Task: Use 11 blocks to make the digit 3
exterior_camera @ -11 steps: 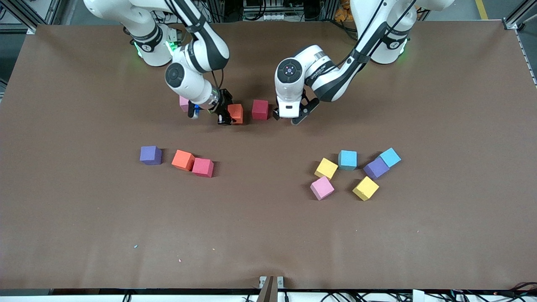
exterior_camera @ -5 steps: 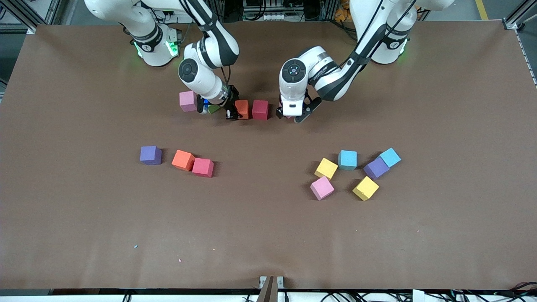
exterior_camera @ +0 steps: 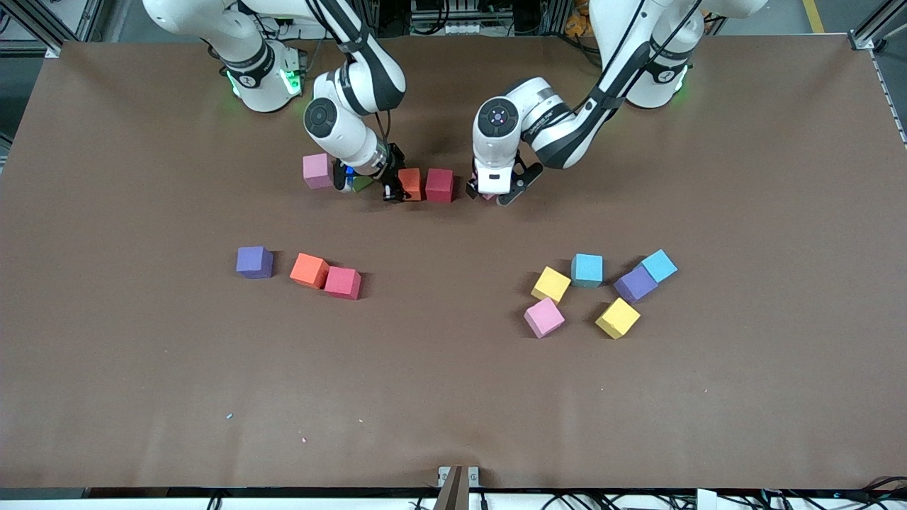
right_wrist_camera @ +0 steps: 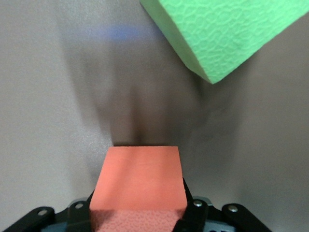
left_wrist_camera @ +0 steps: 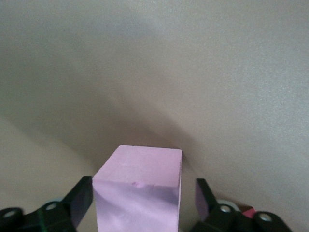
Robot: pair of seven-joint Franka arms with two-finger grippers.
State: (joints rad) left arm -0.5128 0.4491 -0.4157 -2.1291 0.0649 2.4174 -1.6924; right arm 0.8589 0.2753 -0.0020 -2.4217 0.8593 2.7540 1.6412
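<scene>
My right gripper (exterior_camera: 394,187) is shut on an orange block (exterior_camera: 409,184), low at the table and close beside a crimson block (exterior_camera: 439,185). In the right wrist view the orange block (right_wrist_camera: 137,179) fills the right gripper (right_wrist_camera: 137,209). My left gripper (exterior_camera: 489,193) stands beside the crimson block, toward the left arm's end. It straddles a pink block (left_wrist_camera: 140,179), mostly hidden in the front view. The left gripper (left_wrist_camera: 142,200) is open, with a gap at one finger. Another pink block (exterior_camera: 317,171) lies toward the right arm's end.
A green cube (exterior_camera: 361,184) (right_wrist_camera: 222,29) lies beside my right gripper. Nearer the front camera lie a purple (exterior_camera: 254,262), an orange (exterior_camera: 309,270) and a crimson block (exterior_camera: 343,282). Toward the left arm's end is a cluster of several yellow, cyan, purple and pink blocks (exterior_camera: 587,270).
My right gripper carried the orange block down beside the crimson block, uncovering the pink block and green cube. The left gripper settled lower over its pink block, fingers narrowing.
</scene>
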